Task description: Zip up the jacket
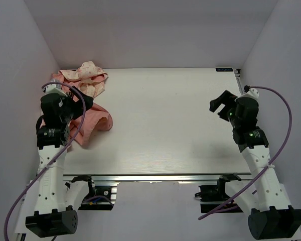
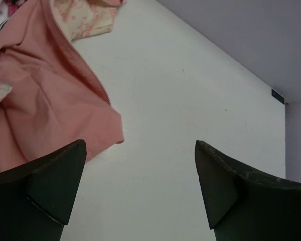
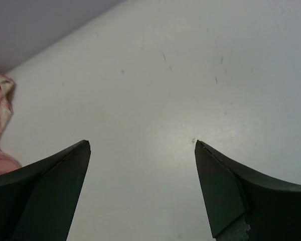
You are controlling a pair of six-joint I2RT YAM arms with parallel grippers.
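Note:
The jacket [image 1: 93,108] lies crumpled at the table's far left corner, cream printed fabric on top and salmon-pink lining spread toward the front. In the left wrist view its pink lining [image 2: 45,105] and a zipper edge fill the upper left. My left gripper [image 1: 70,103] hovers over the jacket's left part, open and empty [image 2: 140,150]. My right gripper [image 1: 221,104] is open and empty at the right side, far from the jacket [image 3: 140,150]. A bit of the jacket [image 3: 0,120] shows at the left edge of the right wrist view.
The white table [image 1: 165,125] is boxed in by grey walls on the left, back and right. A small dark label [image 1: 223,69] sits at the far right corner. The table's metal front rail [image 1: 155,176] runs along the near edge.

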